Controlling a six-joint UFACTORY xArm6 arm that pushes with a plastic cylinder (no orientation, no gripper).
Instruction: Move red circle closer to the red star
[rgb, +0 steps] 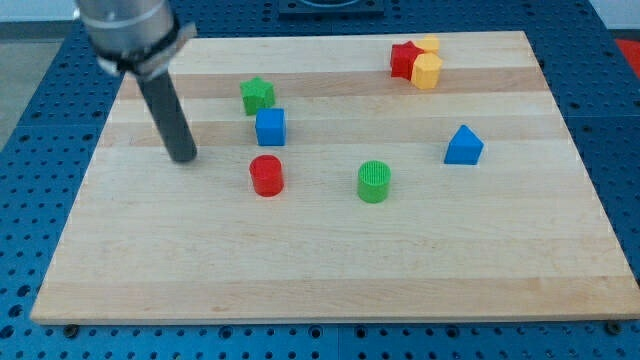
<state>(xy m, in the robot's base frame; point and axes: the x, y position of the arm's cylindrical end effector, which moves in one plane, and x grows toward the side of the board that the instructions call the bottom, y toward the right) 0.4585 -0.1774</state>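
Observation:
The red circle (266, 175) stands left of the board's middle. The red star (404, 58) sits near the view's top right, touching a yellow block (427, 71). My tip (184, 157) rests on the board at the view's left, a short way left of and slightly above the red circle, apart from it. The rod rises from the tip toward the view's top left.
A blue cube (270, 127) sits just above the red circle, with a green star (257, 96) above it. A green circle (374, 182) is right of the red circle. A blue triangular block (463, 146) is further right. A second yellow block (429, 45) sits behind the red star.

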